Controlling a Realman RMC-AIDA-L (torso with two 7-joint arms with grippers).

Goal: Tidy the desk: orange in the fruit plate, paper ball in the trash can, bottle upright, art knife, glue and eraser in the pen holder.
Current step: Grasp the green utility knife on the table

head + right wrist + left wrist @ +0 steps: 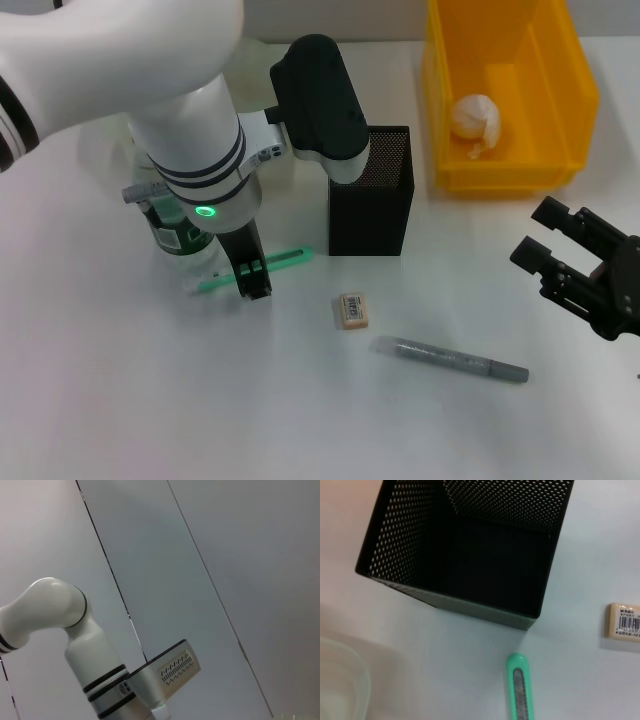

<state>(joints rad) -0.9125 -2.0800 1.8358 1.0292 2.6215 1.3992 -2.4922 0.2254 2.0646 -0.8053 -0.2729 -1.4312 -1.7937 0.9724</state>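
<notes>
art knife (268, 263) flat, tip away from pen holder (372, 190)

- Bright, even overhead light floods the white table (150, 400); shadows stay soft and short.
- The pen holder (372, 190) drops a faint shadow toward 6 o'clock, and its mesh interior reads nearly black.
- The marker (460, 361) looks smeared at its 9 o'clock end.
- In the left wrist view, the art knife (520, 690) looks slightly soft.

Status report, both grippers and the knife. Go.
Left gripper down on the green knife beside the pen holder. Right gripper idle, open. Eraser on desk, nothing blocking.
</notes>
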